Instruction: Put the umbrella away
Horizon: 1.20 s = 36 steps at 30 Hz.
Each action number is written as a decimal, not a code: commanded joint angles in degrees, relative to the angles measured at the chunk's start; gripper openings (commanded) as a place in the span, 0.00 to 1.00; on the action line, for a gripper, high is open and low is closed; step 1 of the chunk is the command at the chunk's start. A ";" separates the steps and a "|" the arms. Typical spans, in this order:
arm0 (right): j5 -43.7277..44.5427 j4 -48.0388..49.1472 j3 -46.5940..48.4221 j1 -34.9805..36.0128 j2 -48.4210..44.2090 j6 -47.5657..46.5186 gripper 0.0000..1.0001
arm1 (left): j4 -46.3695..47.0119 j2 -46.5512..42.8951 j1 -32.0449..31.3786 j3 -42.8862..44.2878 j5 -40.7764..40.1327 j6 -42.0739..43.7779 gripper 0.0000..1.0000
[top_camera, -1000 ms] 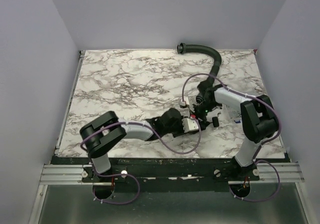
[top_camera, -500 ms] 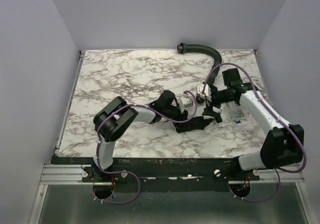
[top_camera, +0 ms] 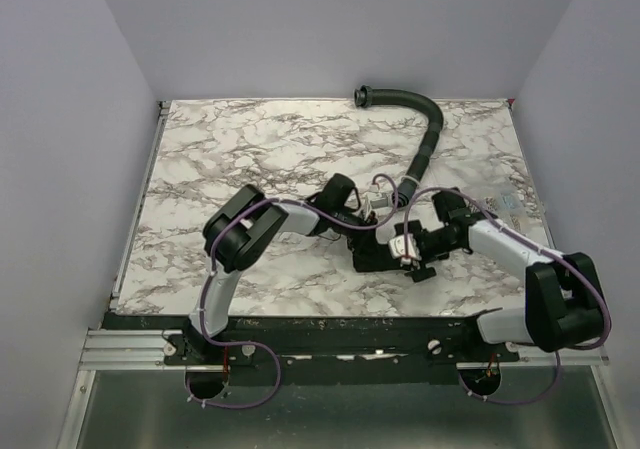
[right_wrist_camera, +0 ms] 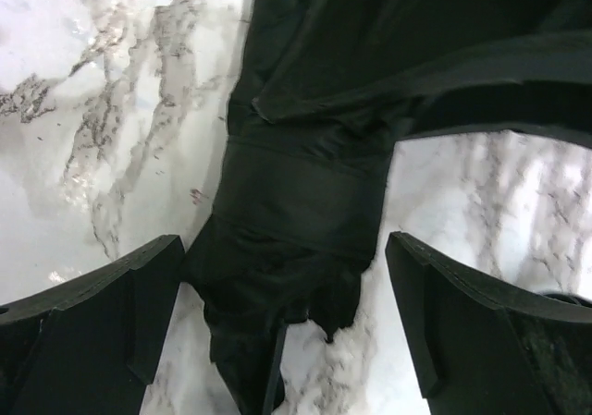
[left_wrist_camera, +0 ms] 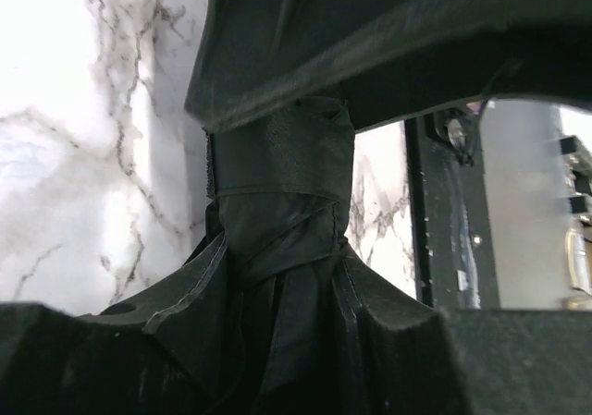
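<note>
Bare marble table (top_camera: pixel 220 159) on the left; black hose (top_camera: pixel 430 134) as obstacle centre-right; umbrella in the left gripper.

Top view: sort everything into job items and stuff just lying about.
Job: umbrella, clamped in the left pincer; right pincer, open astride it.
Lying about: ribbed black hose; small white item near the right edge.

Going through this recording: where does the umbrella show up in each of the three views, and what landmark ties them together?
Top external: the umbrella is a black bundle right of centre, towards the near edge.
Left wrist: mid-frame, clamped in the left end effector.
Right wrist: mid-frame, between the open fingers of the right end effector.
Shared landmark: the marble table top.
</note>
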 commanded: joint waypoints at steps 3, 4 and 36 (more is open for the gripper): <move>7.96 13.31 -8.31 6.59 1.26 3.68 0.71 | -24.59 11.19 -0.35 -5.37 -8.38 -1.74 0.09; 9.15 13.27 -8.36 7.23 2.17 5.09 0.59 | -23.24 10.22 -0.29 -5.47 -8.78 -2.66 0.13; 7.90 -13.26 14.98 9.34 28.82 26.89 0.13 | 24.49 -52.97 -12.28 -47.83 -43.77 25.49 0.97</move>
